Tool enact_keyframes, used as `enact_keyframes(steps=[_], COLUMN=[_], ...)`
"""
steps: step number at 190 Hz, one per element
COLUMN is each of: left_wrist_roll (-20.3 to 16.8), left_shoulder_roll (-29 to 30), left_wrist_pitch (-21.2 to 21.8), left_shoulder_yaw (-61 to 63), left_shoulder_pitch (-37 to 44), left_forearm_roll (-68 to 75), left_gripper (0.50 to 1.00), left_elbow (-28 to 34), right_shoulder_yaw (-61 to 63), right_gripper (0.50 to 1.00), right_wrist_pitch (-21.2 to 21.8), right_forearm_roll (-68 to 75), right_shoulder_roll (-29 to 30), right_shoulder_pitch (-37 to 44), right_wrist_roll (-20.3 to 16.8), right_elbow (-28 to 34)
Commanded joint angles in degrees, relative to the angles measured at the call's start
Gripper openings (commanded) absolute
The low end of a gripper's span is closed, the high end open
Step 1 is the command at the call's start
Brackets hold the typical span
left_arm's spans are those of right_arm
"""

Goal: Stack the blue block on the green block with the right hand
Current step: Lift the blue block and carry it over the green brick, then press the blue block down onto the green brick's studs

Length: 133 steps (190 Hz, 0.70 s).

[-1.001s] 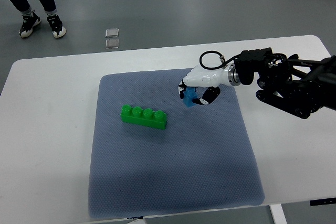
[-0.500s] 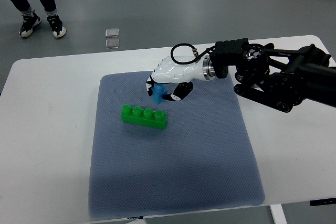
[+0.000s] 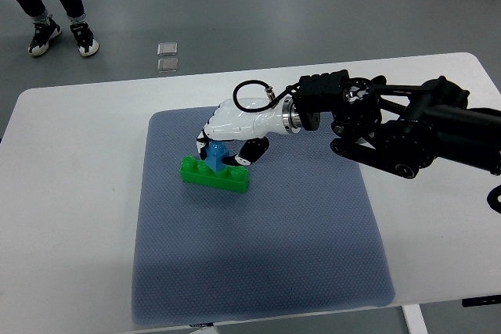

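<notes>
- No brand, label or writing can be read on anything in the top view.
- The white desk (image 3: 70,193) carries a blue-grey mat (image 3: 258,271); the mat's near edge lies close to the desk's near edge, with bare white margins at left and right.
- The green block (image 3: 215,174), a long brick with a row of studs, lies on the far left part of the mat, a little askew to the mat's edges. The mat near it, towards the camera and to the right, is bare.
- The blue block (image 3: 217,152) is at the green block, about over its middle studs; whether it is pressed down on them or held just above them cannot be told.
- The right hand (image 3: 231,134), white with dark finger joints, reaches in from the picture's right on a black arm (image 3: 399,127) that crosses the mat's far right corner. It is palm-down over the green block, its fingers (image 3: 252,151) curled around the blue block and holding it.
- On the grey floor beyond the desk stand a person's legs and shoes (image 3: 63,37), well apart from the mat, and two small clear squares (image 3: 167,56) lie there.
</notes>
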Motion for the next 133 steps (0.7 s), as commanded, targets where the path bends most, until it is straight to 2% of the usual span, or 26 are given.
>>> enact_keyframes(steps=[1, 133], left_wrist_roll=[0.00, 0.00], left_shoulder_roll=[0.00, 0.00], left_wrist_pitch=[0.00, 0.00], left_shoulder_yaw=[0.00, 0.00], left_shoulder_pitch=[0.00, 0.00], left_forearm_roll=[0.00, 0.00], left_gripper=[1.000, 1.000], left_elbow=[0.00, 0.00], right_shoulder_yaw=[-0.09, -1.49], right_gripper=[0.552, 0.556], right_wrist_pitch=[-0.33, -1.39], right_forearm_roll=[-0.13, -1.89], right_shoulder_roll=[0.24, 1.38], right_shoulder_pitch=[-0.19, -1.33], right_wrist_roll=[-0.02, -0.02], right_elbow=[-0.67, -1.99])
